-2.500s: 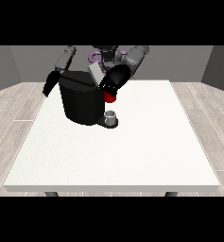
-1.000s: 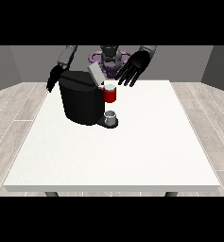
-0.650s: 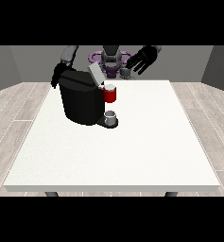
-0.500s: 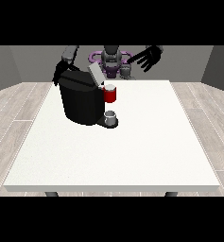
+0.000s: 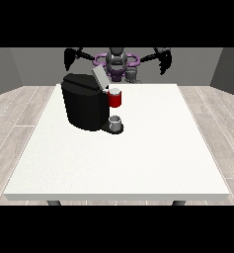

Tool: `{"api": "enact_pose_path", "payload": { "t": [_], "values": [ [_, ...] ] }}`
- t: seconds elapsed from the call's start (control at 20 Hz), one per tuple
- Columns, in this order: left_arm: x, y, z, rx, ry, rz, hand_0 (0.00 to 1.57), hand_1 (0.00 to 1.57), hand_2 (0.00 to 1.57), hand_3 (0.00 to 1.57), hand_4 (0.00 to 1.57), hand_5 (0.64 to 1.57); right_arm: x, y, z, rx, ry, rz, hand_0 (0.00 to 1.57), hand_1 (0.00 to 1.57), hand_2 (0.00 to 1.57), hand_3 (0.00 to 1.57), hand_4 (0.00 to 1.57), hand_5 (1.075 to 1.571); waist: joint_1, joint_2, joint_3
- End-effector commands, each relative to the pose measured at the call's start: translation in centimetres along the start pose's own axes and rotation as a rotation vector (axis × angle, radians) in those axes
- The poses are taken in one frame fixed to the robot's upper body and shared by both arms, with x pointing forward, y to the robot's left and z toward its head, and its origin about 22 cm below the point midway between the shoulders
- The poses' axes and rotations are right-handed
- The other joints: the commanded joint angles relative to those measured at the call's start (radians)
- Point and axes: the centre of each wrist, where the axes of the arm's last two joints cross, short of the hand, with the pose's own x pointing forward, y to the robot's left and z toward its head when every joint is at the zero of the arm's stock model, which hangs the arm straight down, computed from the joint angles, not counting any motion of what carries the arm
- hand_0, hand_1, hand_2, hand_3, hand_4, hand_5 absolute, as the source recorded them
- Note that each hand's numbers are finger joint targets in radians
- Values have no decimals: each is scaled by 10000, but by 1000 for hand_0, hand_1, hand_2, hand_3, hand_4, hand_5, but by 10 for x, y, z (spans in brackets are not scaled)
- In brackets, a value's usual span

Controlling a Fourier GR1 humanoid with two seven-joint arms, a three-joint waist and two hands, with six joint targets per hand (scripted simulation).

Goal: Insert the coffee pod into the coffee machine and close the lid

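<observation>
The black coffee machine [image 5: 86,106] stands on the white table [image 5: 138,158], left of centre and towards the back. Its grey lid [image 5: 99,78] is tilted up. At the machine's front is a red thing [image 5: 115,100] with a grey top. Below it, a small grey thing [image 5: 116,123] sits on the machine's base. Both hands are raised off the table at the robot's [image 5: 117,62] sides and hold nothing. The hand at the view's left [image 5: 71,57] is above and behind the machine. The hand at the view's right [image 5: 163,58] is far from it, fingers hanging relaxed.
The white table spreads wide in front and to the right of the machine, with its front edge [image 5: 118,196] near the camera. Wooden floor surrounds it.
Both hands have moved up, the one at the view's right outwards, away from the machine, and the other inwards. The hand at the view's right left the red thing's area. The lid stays tilted up.
</observation>
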Motion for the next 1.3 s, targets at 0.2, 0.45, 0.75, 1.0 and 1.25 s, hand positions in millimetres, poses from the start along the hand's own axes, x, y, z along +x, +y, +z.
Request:
{"api": "enact_pose_path", "payload": {
  "t": [0.2,0.45,0.75,1.0,1.25],
  "values": [
    [-21,-7,22,304,349,962,0,0,0,0,390,1571,47,-3,-16,1110,-1378,715,0,0,0,0,107,1571,583,-126,6],
    [-7,-19,23,315,565,947,0,0,0,0,411,1571,61,-14,-25,1051,-743,545,0,0,0,0,0,1571,631,-194,7],
    [16,-15,26,-262,-558,1008,0,0,0,0,366,1571,75,-30,-53,323,-710,165,0,0,0,0,0,1571,1672,644,8],
    [21,-17,35,265,-880,917,0,0,0,0,356,1571,81,-38,-63,598,-543,-1370,0,0,0,0,129,1571,1412,1135,8],
    [44,-22,35,560,-1650,631,0,0,0,0,265,1571,88,-3,-74,786,-841,-1280,0,0,0,0,65,1571,1258,2087,6]
  ]
}}
